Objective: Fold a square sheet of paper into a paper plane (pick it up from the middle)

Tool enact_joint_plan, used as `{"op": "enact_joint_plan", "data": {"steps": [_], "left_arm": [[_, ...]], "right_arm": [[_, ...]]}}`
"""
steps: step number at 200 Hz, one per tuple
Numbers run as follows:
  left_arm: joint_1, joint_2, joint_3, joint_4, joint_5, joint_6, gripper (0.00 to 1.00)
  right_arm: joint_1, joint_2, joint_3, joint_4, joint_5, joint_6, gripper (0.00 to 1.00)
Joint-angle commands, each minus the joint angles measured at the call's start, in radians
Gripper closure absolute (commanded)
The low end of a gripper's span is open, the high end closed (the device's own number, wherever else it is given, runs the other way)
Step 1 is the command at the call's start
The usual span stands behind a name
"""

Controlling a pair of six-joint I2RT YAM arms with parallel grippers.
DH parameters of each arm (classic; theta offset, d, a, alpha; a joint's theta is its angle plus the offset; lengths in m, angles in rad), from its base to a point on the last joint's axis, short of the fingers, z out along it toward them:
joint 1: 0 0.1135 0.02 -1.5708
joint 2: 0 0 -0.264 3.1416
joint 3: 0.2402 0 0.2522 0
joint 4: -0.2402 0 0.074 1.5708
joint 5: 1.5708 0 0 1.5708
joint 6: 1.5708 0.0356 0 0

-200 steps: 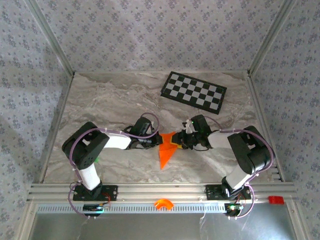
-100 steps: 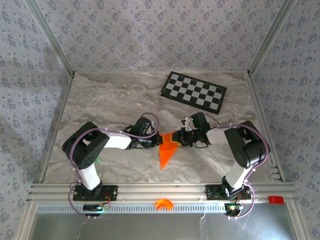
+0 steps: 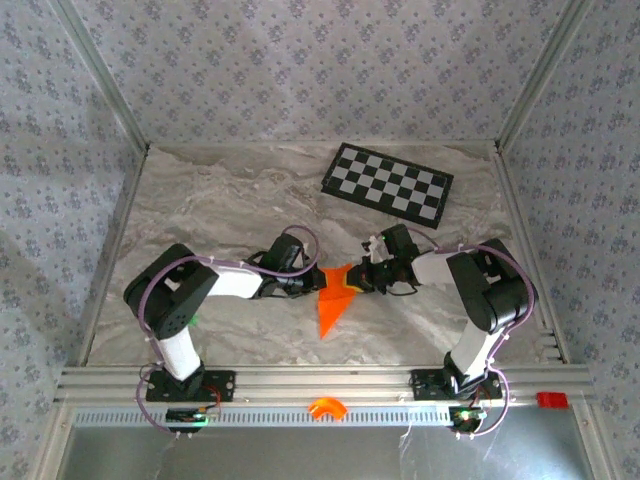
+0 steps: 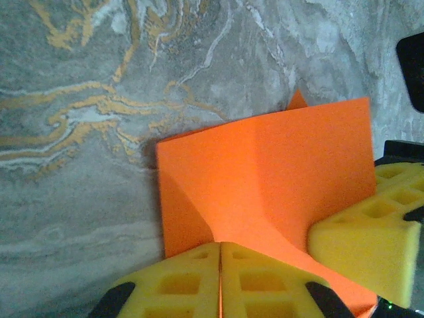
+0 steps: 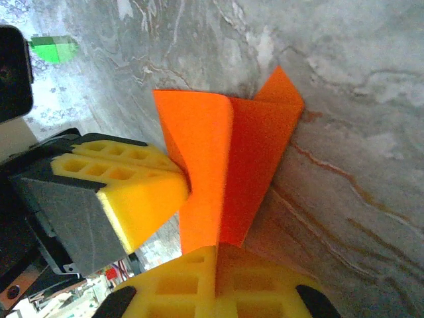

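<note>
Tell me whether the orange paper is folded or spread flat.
Folded. The orange paper shows sharp creases and overlapping layers where the left gripper and the right gripper pinch it, jaws shut.

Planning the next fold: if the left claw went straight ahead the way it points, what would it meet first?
The left claw is shut on the orange paper; pushing on, it would probably drive that into the right claw facing it.

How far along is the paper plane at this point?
Done: the thin bright orange paper sheet is already creased into a pointed, layered shape. In hand: the left tool and the right tool are each shut on an edge of it. Left: further folds; it is no narrow dart yet.
</note>
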Motion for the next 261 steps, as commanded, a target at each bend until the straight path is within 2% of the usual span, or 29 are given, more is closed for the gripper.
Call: {"op": "enact_joint_plan", "data": {"steps": [1, 35, 63, 130, 175, 198, 223, 261], "left_arm": [[-0.009, -0.068, 0.011, -0.049, -0.012, 0.025, 0.86], [-0.011, -0.156, -0.007, -0.083, -0.055, 0.051, 0.79], [-0.017, -0.219, -0.047, -0.086, -0.103, 0.057, 0.78], [-0.018, -0.340, -0.120, -0.072, -0.190, 0.059, 0.79], [-0.041, -0.423, -0.139, -0.091, -0.261, 0.104, 0.81], [-0.105, -0.456, -0.135, -0.128, -0.368, 0.170, 0.81], [-0.194, -0.456, -0.082, -0.234, -0.438, 0.262, 0.74], [-0.386, -0.377, 0.028, -0.426, -0.662, 0.394, 0.64]], "right_arm": [[0.000, -0.036, -0.003, -0.031, 0.017, -0.002, 0.99], [0.011, -0.066, -0.045, 0.016, 0.064, 0.054, 1.00], [0.021, -0.087, -0.080, 0.063, 0.116, 0.113, 1.00], [0.067, -0.171, -0.185, 0.224, 0.272, 0.292, 1.00], [0.092, -0.243, -0.223, 0.231, 0.367, 0.362, 1.00], [0.094, -0.257, -0.235, 0.237, 0.385, 0.398, 1.00], [0.095, -0.279, -0.240, 0.222, 0.401, 0.421, 1.00], [0.096, -0.288, -0.230, 0.193, 0.398, 0.433, 1.00]]}}
